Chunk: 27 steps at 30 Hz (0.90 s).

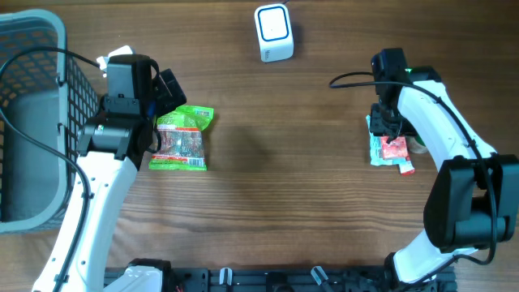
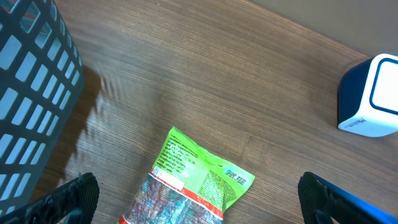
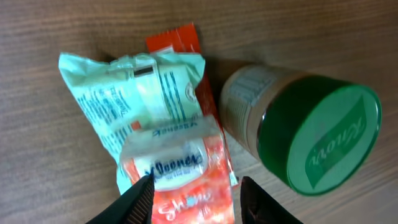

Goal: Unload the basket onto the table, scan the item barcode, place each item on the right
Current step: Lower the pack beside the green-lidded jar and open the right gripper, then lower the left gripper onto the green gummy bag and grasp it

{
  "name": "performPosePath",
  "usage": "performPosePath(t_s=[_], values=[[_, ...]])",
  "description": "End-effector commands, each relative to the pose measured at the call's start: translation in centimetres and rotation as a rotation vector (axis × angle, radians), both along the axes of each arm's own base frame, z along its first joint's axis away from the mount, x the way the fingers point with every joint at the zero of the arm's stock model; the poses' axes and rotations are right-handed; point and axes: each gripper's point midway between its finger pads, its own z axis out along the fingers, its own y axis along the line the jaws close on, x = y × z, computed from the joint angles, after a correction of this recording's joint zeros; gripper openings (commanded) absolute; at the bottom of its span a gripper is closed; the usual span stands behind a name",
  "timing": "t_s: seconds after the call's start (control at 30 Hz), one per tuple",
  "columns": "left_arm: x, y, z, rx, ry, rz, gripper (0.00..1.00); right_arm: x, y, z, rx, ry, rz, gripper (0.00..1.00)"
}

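The big brown table [image 1: 268, 203] has a grey basket [image 1: 32, 122] at the left edge of the overhead view. The white and blue scanner [image 1: 273, 32] stands at the top middle, well apart from both arms.

I think the right end effector is letting go of a pack it has put down. Nothing is near the scanner now.

At the left middle of the overhead view, a green bag [image 1: 182, 139] lies flat on the table. The left end effector [image 2: 196, 186] hangs over it, open as wide as it goes, and it has hold of nothing.

At the right middle there is a little pile. It has a jar [image 3: 305, 134] with a green lid, a pale green pouch [image 3: 118, 93], a small pack [image 3: 174, 162] and a red packet [image 3: 174, 40]. The right end effector [image 3: 196, 183] is about half open, with one finger on each side of the small pack. The pack lies on the pile, not lifted.

Next, I think the fingers need to open wider and move away from the pack. Then the pack can stay on the pile while the right arm moves away.

Some things are hard to see:
- The right arm covers most of the pile in the overhead view.
- The red packet is mostly under the other packs.
- The bottom of the green bag is cut off in the left wrist view.
- I cannot tell if the right fingers touch the pack.
- I cannot find its barcode, because the print is blurry.
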Motion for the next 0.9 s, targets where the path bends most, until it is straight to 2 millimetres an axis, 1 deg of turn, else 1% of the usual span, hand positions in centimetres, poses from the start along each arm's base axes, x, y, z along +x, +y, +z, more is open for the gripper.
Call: performPosePath(t_s=[0.0,0.13,0.23,0.3,0.4,0.5,0.57,0.6,0.67,0.7,0.77,0.87], values=[[0.2,0.5,0.6,0.014,-0.014,0.013,1.00,2.3,3.1,3.6,0.185,-0.104,0.095,0.47],[0.2,0.5,0.6,0.014,-0.014,0.013,1.00,2.8,10.5,6.4,0.567,-0.174,0.281,0.50],[0.2,0.5,0.6,0.014,-0.015,0.013,1.00,2.8,14.8,8.3,0.813,-0.208,0.338,0.50],[0.2,0.5,0.6,0.014,-0.014,0.013,1.00,2.8,17.1,9.3,0.944,-0.224,0.378,0.50],[0.2,0.5,0.6,0.014,-0.014,0.013,1.00,2.9,18.7,9.5,0.997,-0.232,0.373,0.51],[0.2,0.5,0.6,0.014,-0.014,0.013,1.00,2.9,20.0,8.9,1.011,-0.233,0.367,0.53],[0.2,0.5,0.6,0.014,-0.014,0.013,1.00,2.7,21.3,8.4,1.019,-0.235,0.399,0.55],[0.2,0.5,0.6,0.014,-0.014,0.013,1.00,2.5,21.8,8.2,1.020,-0.236,0.414,0.58],[0.2,0.5,0.6,0.014,-0.014,0.013,1.00,2.3,22.9,7.7,1.018,-0.240,0.451,0.77],[0.2,0.5,0.6,0.014,-0.014,0.013,1.00,2.3,23.1,7.3,1.000,-0.244,0.463,0.83],[0.2,0.5,0.6,0.014,-0.014,0.013,1.00,2.5,23.0,6.7,0.938,-0.253,0.477,0.85],[0.2,0.5,0.6,0.014,-0.014,0.013,1.00,3.0,21.9,6.0,0.851,-0.266,0.462,0.93]])
